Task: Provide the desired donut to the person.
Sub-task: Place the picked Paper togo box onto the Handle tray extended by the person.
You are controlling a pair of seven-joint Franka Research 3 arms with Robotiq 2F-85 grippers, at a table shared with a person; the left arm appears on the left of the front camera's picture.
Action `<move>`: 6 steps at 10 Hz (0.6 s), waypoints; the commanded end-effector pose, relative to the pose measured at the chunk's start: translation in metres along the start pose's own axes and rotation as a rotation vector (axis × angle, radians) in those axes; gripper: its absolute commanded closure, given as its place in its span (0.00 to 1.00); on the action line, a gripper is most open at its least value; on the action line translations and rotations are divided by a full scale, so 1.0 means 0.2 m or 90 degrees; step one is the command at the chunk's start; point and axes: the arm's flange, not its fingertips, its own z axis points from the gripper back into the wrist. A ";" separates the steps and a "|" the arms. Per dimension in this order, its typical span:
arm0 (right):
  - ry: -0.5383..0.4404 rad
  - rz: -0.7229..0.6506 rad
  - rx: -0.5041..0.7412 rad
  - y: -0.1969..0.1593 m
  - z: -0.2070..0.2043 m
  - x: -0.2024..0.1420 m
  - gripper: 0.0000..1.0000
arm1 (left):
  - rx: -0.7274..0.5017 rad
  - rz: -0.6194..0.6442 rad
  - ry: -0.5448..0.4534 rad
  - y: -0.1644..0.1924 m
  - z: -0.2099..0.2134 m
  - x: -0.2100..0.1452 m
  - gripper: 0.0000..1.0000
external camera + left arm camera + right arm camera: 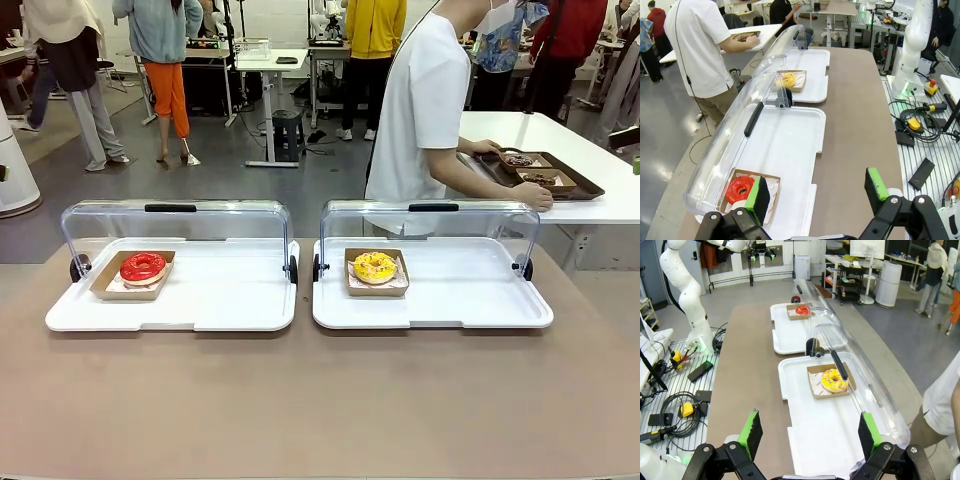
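A red-glazed donut [143,267] lies in a cardboard holder on the left white tray [230,300]. A yellow-glazed donut [375,267] lies in its own holder on the right white tray [470,300]. The person [425,100] in a white shirt stands across the table, turned away toward a side table, hands on a brown tray [585,187]. My left gripper [817,192] hangs open above the table's near edge, with the red donut [740,189] just left of its pad. My right gripper [809,432] is open too, beyond the right tray's right end, the yellow donut [834,380] ahead of it.
Both trays have clear domed lids [175,225] [430,222] swung back to the far side, with black handles. The brown tray on the side table carries more donuts [520,160]. Bystanders stand farther back. Cables and control boxes [917,125] lie beside the table on the robot's side.
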 end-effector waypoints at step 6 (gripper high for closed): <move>-0.015 0.004 -0.004 0.00 -0.01 0.01 0.00 | 0.002 -0.002 0.000 0.00 0.01 0.00 0.00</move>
